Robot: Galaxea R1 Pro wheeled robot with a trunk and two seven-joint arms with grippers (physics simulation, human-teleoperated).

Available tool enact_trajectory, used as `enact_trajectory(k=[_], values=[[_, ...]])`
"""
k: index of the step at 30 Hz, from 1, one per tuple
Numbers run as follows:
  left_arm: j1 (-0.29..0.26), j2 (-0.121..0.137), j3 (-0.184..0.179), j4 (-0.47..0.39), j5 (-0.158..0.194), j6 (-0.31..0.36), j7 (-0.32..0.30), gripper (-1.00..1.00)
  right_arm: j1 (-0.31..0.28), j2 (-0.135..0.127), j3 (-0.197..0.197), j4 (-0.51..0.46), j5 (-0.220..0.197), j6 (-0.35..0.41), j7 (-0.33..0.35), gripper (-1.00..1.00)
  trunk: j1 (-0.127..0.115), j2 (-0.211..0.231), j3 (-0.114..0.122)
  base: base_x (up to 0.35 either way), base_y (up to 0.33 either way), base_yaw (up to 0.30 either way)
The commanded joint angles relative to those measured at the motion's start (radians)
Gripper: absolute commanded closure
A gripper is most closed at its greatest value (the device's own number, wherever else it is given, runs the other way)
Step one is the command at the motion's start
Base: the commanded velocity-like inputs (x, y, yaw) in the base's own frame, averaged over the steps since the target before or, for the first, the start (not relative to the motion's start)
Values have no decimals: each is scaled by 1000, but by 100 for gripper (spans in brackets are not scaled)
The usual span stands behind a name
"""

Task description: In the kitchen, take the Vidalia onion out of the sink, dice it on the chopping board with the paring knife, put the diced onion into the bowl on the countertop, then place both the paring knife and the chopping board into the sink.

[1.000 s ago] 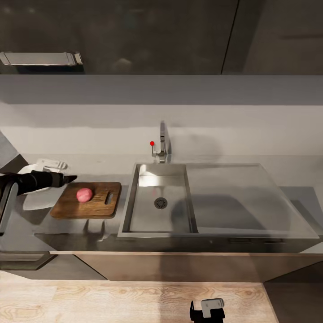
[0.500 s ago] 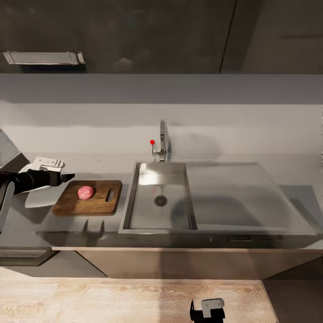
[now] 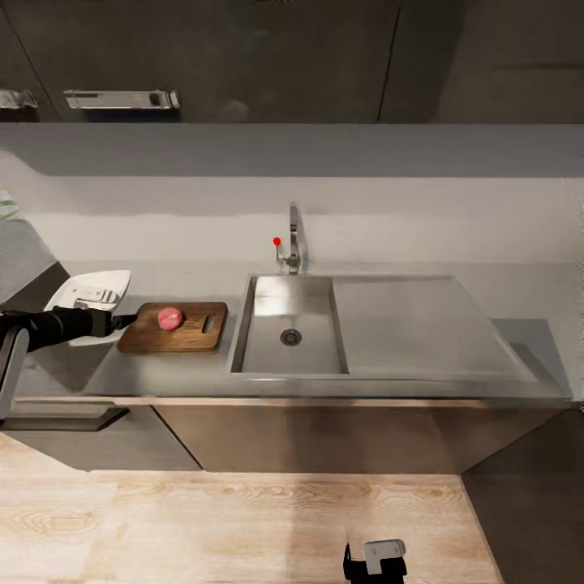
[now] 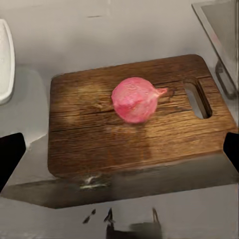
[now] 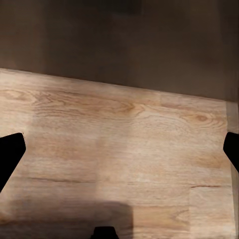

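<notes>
The pinkish-red Vidalia onion [image 3: 169, 318] lies whole on the dark-brown chopping board [image 3: 191, 334], which rests on the grey countertop [image 3: 122, 369] just left of the steel sink [image 3: 284, 308]. The white bowl [image 3: 109, 282] stands left of the board. My left gripper [image 3: 126, 321] hovers at the board's left end, open and holding nothing. In the left wrist view the onion [image 4: 134, 99] sits mid-board [image 4: 99, 144], beyond the gripper's [image 4: 119, 154] spread fingertips [image 4: 10, 157]. My right gripper [image 3: 373, 560] hangs low over the wooden floor, open [image 5: 119, 149]. The paring knife is out of view.
A curved chrome tap with a red knob [image 3: 276, 241] stands behind the basin, and a flat drainboard [image 3: 414, 320] extends to its right. Dark wall cabinets [image 3: 243, 57] hang above. Dark cabinet fronts [image 3: 324, 438] run under the counter, with pale wood floor [image 3: 243, 519] in front.
The whole view has shifted and widened, so the camera has moved back from the counter. The onion stays on the board and my left gripper stays at the board's left end.
</notes>
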Motion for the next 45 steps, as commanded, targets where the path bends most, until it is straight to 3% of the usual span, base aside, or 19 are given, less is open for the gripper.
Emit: enact_trajectory(k=[1, 6, 26, 29, 30, 35, 39, 45], values=[[-1, -2, 1, -1, -2, 6, -4, -100, -1, 1, 8, 1, -4, -2, -5, -100, 0, -2, -2, -326, 0, 0], [-1, -16, -1, 0, -4, 5, -4, -100, -1, 0, 8, 1, -4, -2, -5, -100, 0, -2, -2, -327, 0, 0], [0, -22, -3, 13, -4, 4, -4, -100, -1, 0, 8, 1, -4, -2, -5, -100, 0, -2, -2, -327, 0, 0], [0, -44, -4, 39, -4, 0, -4, -100, -1, 0, 8, 1, -4, -2, -5, -100, 0, -2, -2, -141, 0, 0], [1, -52, -23, 71, -5, -3, -4, -100, -1, 0, 8, 1, -4, -2, -5, -100, 0, -2, -2, -18, 0, 0], [3, -59, -45, 128, -5, -6, -6, -100, -1, -1, 7, 1, -4, -2, -4, -100, 0, -2, -2, -7, 0, 0], [3, -75, -48, 238, -6, -64, -7, -100, -1, -4, 8, 1, -4, -2, -4, -100, 0, -2, -2, -1, 0, 0], [4, -106, -49, 438, -10, -276, -4, -100, -1, -6, 7, 0, -4, -2, -4, -100, 0, -2, -2, 0, 0, 0]])
